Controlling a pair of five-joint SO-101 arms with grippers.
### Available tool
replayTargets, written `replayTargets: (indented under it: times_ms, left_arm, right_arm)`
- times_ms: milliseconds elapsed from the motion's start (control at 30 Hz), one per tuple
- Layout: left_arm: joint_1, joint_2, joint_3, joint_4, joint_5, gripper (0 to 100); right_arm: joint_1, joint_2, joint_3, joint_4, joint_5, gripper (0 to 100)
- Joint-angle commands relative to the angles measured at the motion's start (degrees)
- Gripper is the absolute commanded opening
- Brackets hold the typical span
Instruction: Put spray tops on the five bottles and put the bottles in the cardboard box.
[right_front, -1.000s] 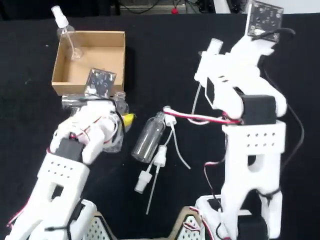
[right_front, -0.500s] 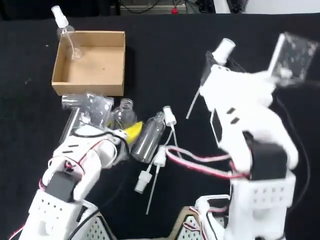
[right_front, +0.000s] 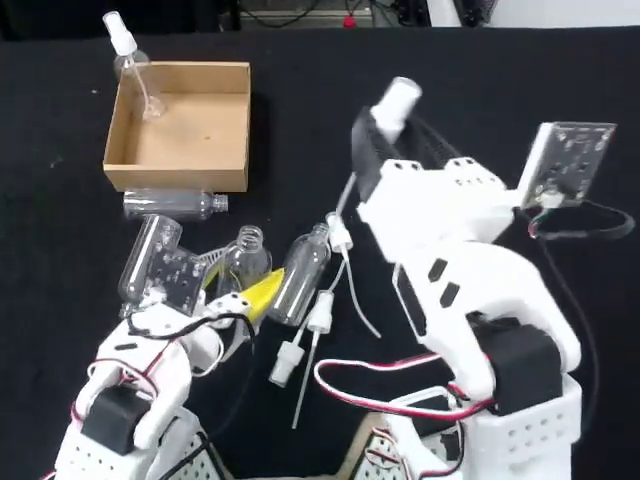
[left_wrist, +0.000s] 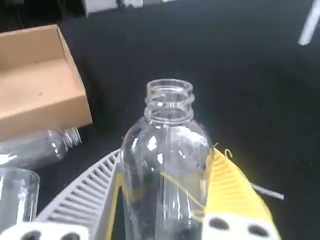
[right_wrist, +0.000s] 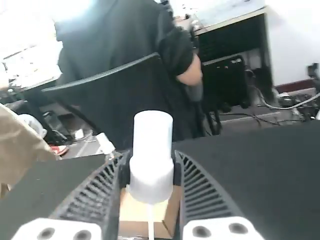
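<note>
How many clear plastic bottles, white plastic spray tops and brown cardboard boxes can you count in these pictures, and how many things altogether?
clear plastic bottles: 5
white plastic spray tops: 5
brown cardboard box: 1
Total: 11

Bright, even light over the black table (right_front: 560, 80); glare, perhaps daylight, beyond it.

Uncapped clear bottle (left_wrist: 167, 165) is held upright in the left gripper (left_wrist: 165, 200), gripped on either side by one grey and one yellow finger; the threaded neck is open. A cardboard box (left_wrist: 35, 95) is seen beyond it on the black table (left_wrist: 240, 75). A second bottle (left_wrist: 40, 147), also uncapped, is laid on its side just beside the box wall, neck directed toward the held bottle. A thin tube (left_wrist: 267, 191) is noted beside the yellow finger.
</note>
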Motion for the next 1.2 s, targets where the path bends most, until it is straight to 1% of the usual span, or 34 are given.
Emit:
replayTargets:
  times_ms: [0,200,267,400,500,567,667,767,833,1167]
  left_arm:
    - [0.7,-0.6,0.0,0.3,0.7,21]
    - [0.8,-0.5,0.5,-0.5,0.8,21]
    - [0.7,-0.5,1.2,-2.7,0.8,21]
    - [-1.7,-0.5,5.6,-10.8,0.8,21]
    - [-3.9,-0.5,10.1,-17.9,0.8,21]
    - [-4.2,-0.5,11.9,-21.3,0.8,20]
    - [-3.8,-0.5,12.4,-21.8,0.8,19]
    - [-4.1,-0.5,12.3,-22.0,0.8,19]
    - [-4.1,-0.5,12.3,-22.0,0.8,20]
    - [-4.1,-0.5,12.3,-22.1,0.6,20]
  right_arm:
    - [-3.5,0.9,-0.8,-3.2,0.1,4.8]
    - [-6.7,1.4,-1.0,-6.6,0.2,4.8]
    - [-7.3,1.4,-1.0,-7.8,0.2,4.8]
    - [-9.1,1.4,-0.7,-9.2,0.2,4.8]
    - [-9.1,1.5,-0.7,-9.2,0.2,4.8]
    - [-9.1,1.5,-0.7,-9.2,0.3,4.8]
    - [-9.2,2.7,-0.7,-9.3,0.6,4.8]
    - [-11.0,5.3,-0.7,-12.0,4.5,4.8]
    - [-11.5,7.0,-0.7,-13.5,5.8,4.8]
    - [-11.6,12.3,0.6,-20.5,5.5,4.8]
